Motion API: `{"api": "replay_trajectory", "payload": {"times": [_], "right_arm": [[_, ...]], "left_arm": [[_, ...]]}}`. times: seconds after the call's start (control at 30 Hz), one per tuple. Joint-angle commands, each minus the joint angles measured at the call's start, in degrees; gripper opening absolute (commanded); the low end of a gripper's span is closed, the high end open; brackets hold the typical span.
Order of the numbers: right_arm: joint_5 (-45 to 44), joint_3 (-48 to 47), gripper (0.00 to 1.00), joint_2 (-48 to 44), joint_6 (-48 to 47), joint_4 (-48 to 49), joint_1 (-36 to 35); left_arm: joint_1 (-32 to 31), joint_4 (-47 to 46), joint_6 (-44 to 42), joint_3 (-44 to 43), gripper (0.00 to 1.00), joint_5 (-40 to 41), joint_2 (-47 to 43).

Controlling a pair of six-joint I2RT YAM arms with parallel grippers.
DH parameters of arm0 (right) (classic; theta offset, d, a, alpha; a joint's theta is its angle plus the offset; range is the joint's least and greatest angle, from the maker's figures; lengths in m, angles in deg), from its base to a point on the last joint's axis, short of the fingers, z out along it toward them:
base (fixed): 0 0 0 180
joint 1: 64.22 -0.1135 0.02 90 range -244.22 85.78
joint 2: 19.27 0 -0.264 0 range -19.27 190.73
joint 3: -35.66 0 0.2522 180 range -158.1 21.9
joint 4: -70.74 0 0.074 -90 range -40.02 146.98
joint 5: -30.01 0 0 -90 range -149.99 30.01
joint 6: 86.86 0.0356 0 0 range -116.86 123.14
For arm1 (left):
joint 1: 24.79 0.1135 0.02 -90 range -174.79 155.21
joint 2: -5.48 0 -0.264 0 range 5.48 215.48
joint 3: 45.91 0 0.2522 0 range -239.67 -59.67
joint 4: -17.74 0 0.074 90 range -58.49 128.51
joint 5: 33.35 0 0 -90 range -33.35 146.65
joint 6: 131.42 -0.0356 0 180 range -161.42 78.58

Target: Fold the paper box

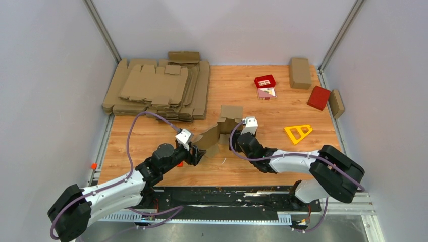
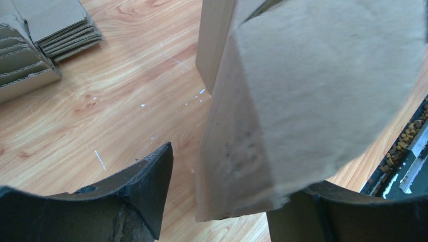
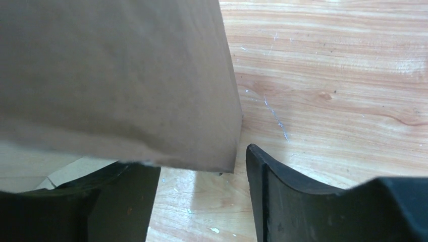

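The paper box (image 1: pixel 224 126) stands half-formed in the middle of the wooden table, a brown cardboard piece with flaps sticking up and out. My left gripper (image 1: pixel 198 153) is at its near-left flap. In the left wrist view that flap (image 2: pixel 313 91) hangs between the spread jaws (image 2: pixel 227 201), resting on the right finger (image 2: pixel 323 212) and well apart from the left finger (image 2: pixel 151 186). My right gripper (image 1: pixel 236 132) is at the box's right side. In the right wrist view a brown panel (image 3: pixel 111 75) sits over the left finger (image 3: pixel 121 196), and a gap separates it from the right finger (image 3: pixel 272 191).
A pile of flat cardboard sheets (image 1: pixel 156 88) fills the back left. Two folded brown cartons (image 1: pixel 300 73) (image 1: pixel 336 103), two red boxes (image 1: pixel 265 80) (image 1: pixel 319 97) and a yellow triangular frame (image 1: pixel 298 132) lie at the right. A black rail (image 1: pixel 227 194) runs along the near edge.
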Motion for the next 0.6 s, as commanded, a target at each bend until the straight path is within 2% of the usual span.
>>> {"api": "replay_trajectory", "payload": {"times": [0.0, 0.03, 0.17, 0.27, 0.57], "right_arm": [[1.00, -0.94, 0.68, -2.56, -1.76, -0.97, -0.40], [0.49, -1.35, 0.73, -2.71, -1.96, -1.67, -0.38], [1.03, -1.90, 0.85, -4.43, -4.31, -2.41, -0.40], [3.31, -1.14, 0.99, -6.89, -5.51, -2.90, -0.40], [10.11, 2.20, 1.00, -22.60, -7.60, -14.81, -0.90]], "left_arm": [[-0.22, -1.82, -0.74, -2.09, 0.70, 0.16, -0.22], [-0.20, -1.77, -0.79, -2.07, 0.70, 0.21, -0.19], [-0.17, -1.64, -0.88, -2.04, 0.70, 0.37, -0.33], [-0.17, -1.55, -0.92, -2.10, 0.70, 0.42, -0.28], [-0.18, -1.10, -1.21, -2.08, 0.70, 0.71, -0.68]]}}
